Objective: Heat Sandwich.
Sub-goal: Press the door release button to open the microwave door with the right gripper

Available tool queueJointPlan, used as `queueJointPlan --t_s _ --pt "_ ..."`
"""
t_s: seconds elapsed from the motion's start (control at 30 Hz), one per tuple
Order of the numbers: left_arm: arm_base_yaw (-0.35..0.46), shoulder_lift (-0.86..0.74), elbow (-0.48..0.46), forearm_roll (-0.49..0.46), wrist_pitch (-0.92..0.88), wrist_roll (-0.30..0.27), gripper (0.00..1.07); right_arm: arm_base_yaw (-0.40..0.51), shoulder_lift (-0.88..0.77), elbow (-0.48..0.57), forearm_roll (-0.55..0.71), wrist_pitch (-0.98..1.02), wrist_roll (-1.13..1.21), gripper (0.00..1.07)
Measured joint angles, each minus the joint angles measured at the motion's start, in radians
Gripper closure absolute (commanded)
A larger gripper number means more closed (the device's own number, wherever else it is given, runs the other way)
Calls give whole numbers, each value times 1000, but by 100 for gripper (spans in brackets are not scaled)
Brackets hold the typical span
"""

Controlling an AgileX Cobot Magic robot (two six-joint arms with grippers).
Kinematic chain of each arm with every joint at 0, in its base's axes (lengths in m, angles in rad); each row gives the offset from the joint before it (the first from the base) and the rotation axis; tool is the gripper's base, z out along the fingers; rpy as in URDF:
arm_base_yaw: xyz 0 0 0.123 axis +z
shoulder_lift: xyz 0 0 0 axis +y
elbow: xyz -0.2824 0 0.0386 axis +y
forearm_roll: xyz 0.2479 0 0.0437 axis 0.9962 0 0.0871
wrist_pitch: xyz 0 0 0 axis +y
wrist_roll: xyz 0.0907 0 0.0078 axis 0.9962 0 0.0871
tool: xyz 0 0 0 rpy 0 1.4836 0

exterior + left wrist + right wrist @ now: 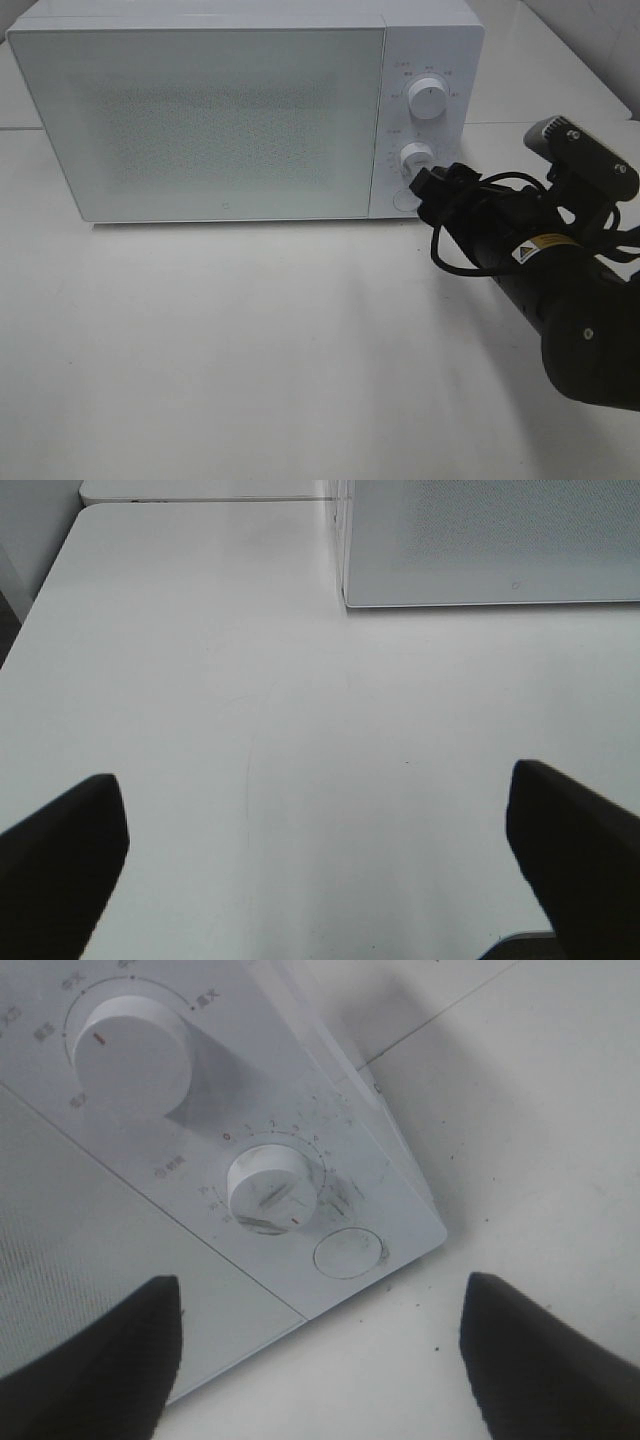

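The sandwich is out of sight in every view, probably behind the shut door of the white microwave [200, 120]. The right gripper [436, 186] hovers with its jaws released and empty, just off the control panel at the oven's 4 o'clock corner. The step looks like setting the timer: centre the jaws on the lower knob [268, 1190], clear of the round button [347, 1253] at its 6 o'clock, and turn gently so the oven does not slide. The upper knob [429, 97] sits at 12 o'clock. The left gripper [320, 860], jaws spread and empty, hangs over the tabletop [250, 680]. Nothing appears to block the approach.
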Motion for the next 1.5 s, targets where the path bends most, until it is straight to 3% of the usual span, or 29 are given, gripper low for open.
queueJointPlan --t_s 0.43,0.73,0.9,1.0,1.03,1.07,1.3,1.5 --pt "0 0 0 0 0 0 9 0 0 0 0 6 453 32" --pt "0 0 0 0 0 0 9 0 0 0 -1 6 701 41" --pt "0 0 0 0 0 0 9 0 0 0 -1 6 812 53" --pt "0 0 0 0 0 0 9 0 0 0 -1 6 869 68" --pt "0 0 0 0 0 0 9 0 0 0 -1 6 869 68" --pt "0 0 0 0 0 0 9 0 0 0 -1 6 907 78" --pt "0 0 0 0 0 0 9 0 0 0 -1 46 984 107" --pt "0 0 0 0 0 0 9 0 0 0 -1 57 997 107"
